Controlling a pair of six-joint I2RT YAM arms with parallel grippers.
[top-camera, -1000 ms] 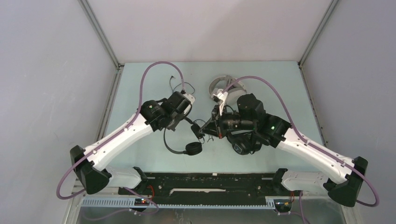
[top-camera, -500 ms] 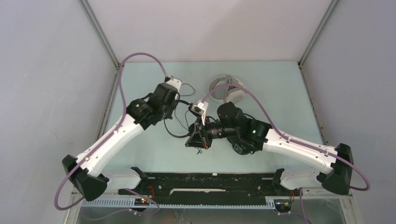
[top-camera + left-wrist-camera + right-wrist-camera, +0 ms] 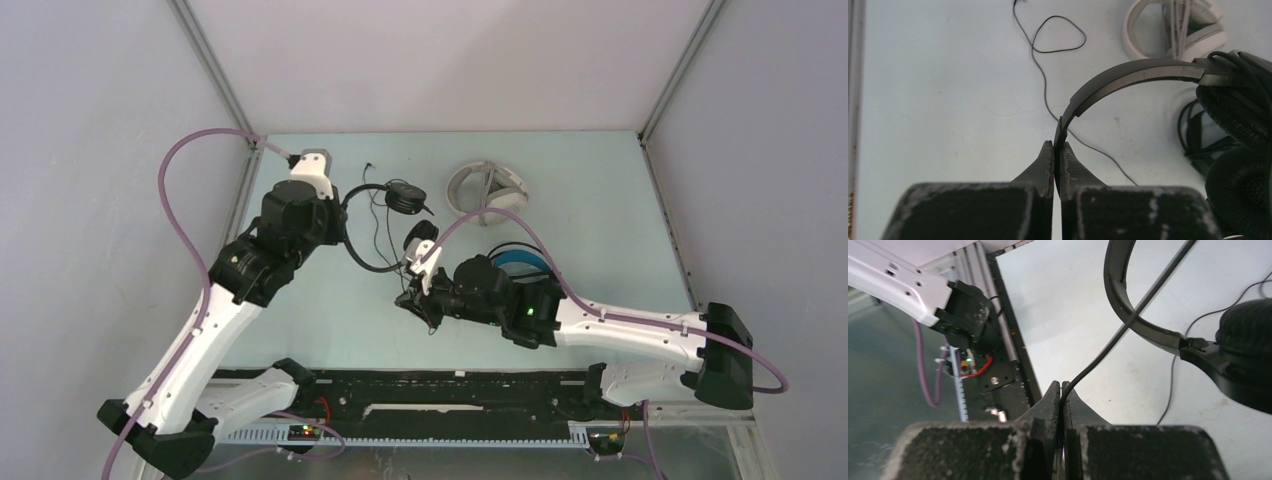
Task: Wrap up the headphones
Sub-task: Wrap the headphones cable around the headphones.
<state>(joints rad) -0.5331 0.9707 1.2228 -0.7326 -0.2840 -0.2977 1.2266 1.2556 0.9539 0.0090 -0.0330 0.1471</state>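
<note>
Moved: left gripper (image 3: 1057, 149) carried slim headphones (image 3: 404, 196) far-left.
Left fingers (image 3: 1045, 162): clamped on headband (image 3: 1128, 75).
Right gripper (image 3: 1061, 389): pinching thin cable (image 3: 1108, 346).

Slim black headphones (image 3: 1128, 75) of matt plastic, ear pads (image 3: 1243, 120) wrinkled — table (image 3: 948, 100) smooth, matt.

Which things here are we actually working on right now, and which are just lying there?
In hand:
- slim black headphones, headband pinched in the left gripper
- black cable, pinched in the right gripper

Lying about, untouched:
- white-grey headphones, far side of the table
- black headphones with blue accents, partly hidden
</note>
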